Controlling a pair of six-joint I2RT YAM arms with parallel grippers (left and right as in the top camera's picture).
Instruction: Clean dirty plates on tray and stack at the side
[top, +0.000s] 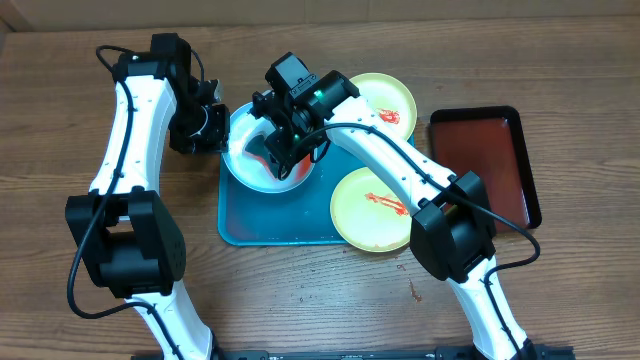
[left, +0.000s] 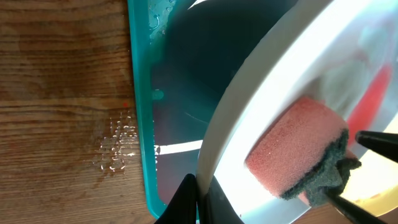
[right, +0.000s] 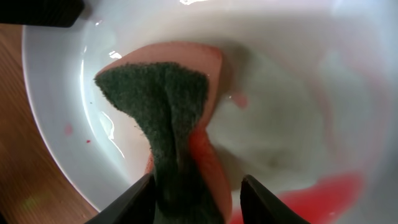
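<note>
Your right jaws grip the sponge (right: 168, 112), pressed into the white plate (right: 298, 93); red sauce (right: 323, 190) pools at one edge. Your left jaws are pinched tight on its rim at the far-left corner of the tray (top: 275, 225). Only the left wrist view shows water droplets (left: 115, 143) on the bench (left: 62, 62). Both arms bend inward; two smeared yellow-green plates (top: 360, 225) lie beyond.

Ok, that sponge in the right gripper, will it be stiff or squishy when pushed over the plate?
Probably squishy: the sponge is pinched to a narrow waist in the right gripper and flares out beyond it. It likely bends rather than pushing flat. The plate looks wet and foamy, so it should glide easily.
</note>
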